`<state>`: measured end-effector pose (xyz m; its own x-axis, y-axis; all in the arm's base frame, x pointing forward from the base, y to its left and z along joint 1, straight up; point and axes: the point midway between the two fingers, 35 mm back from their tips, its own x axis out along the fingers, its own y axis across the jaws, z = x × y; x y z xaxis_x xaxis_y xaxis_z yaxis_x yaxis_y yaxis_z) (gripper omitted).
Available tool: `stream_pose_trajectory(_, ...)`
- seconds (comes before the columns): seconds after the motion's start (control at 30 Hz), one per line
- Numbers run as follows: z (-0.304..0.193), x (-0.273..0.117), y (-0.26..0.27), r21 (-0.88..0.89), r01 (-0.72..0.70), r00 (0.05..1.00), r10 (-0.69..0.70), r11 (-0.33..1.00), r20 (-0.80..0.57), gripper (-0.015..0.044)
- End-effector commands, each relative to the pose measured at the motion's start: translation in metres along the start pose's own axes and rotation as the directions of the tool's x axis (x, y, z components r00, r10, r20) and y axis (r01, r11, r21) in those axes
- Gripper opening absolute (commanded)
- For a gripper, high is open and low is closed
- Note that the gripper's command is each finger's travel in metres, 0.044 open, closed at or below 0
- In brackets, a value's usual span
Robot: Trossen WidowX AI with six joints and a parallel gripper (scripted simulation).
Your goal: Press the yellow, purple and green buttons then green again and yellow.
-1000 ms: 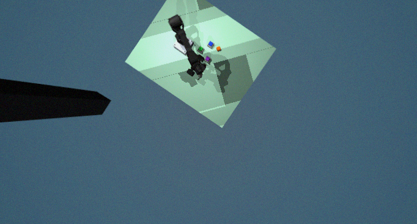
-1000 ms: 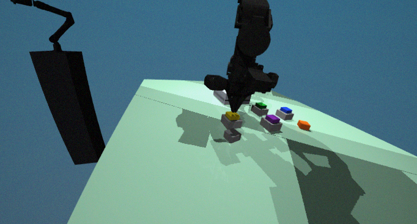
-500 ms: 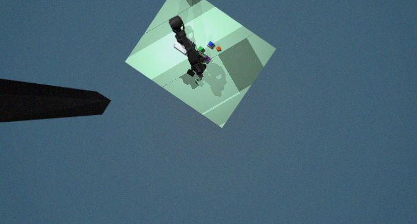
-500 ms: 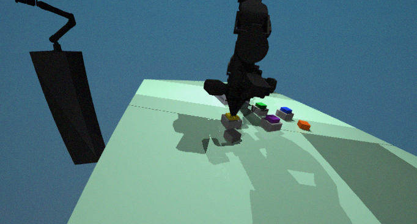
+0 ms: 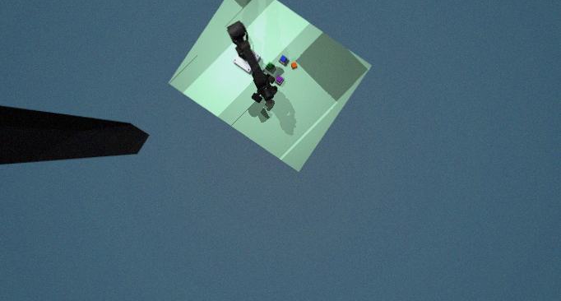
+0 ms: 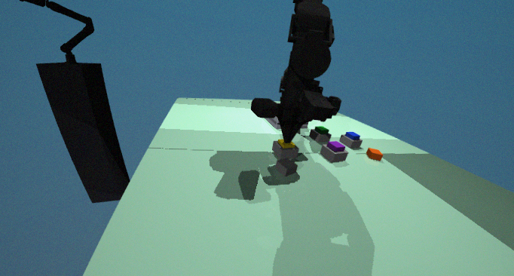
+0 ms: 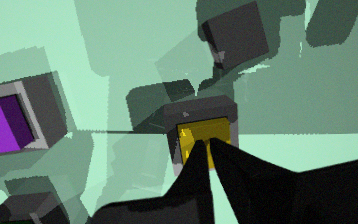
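The hand (image 5: 268,93) (image 6: 287,140) (image 7: 206,145), its 2 fingers pressed together, points down at the yellow button (image 6: 286,143) (image 7: 205,131), tips at its cap; whether the cap is pushed down, I cannot tell. In the exterior view, 1 gray block (image 6: 287,167) (image 7: 237,35) sits just on the near side, and the purple button (image 5: 279,80) (image 6: 335,151) (image 7: 0,125) stands to the right. The green button (image 5: 270,66) (image 6: 320,133) and blue button (image 5: 284,60) (image 6: 351,139) are farther back on the table (image 5: 247,108) (image 6: 181,228).
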<state>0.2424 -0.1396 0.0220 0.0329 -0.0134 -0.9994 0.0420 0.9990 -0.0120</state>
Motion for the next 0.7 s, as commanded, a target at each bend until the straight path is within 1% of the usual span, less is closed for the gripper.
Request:
stream_pose_trajectory(0.0,0.000,-0.002,0.000,0.000,0.000,1.000,0.000,1.000,-0.001,0.0020)
stream_pose_trajectory(0.1,-0.001,-0.029,0.000,-0.005,0.002,1.000,-0.002,1.000,-0.007,0.0020)
stream_pose_trajectory(0.3,-0.001,-0.034,0.000,-0.005,0.002,1.000,-0.002,1.000,-0.008,0.0020)
stream_pose_trajectory(0.47,-0.001,-0.091,0.000,-0.005,0.002,1.000,-0.002,1.000,-0.008,0.0020)
stream_pose_trajectory(0.67,-0.001,-0.093,0.000,-0.005,0.002,1.000,-0.002,1.000,-0.008,0.0020)
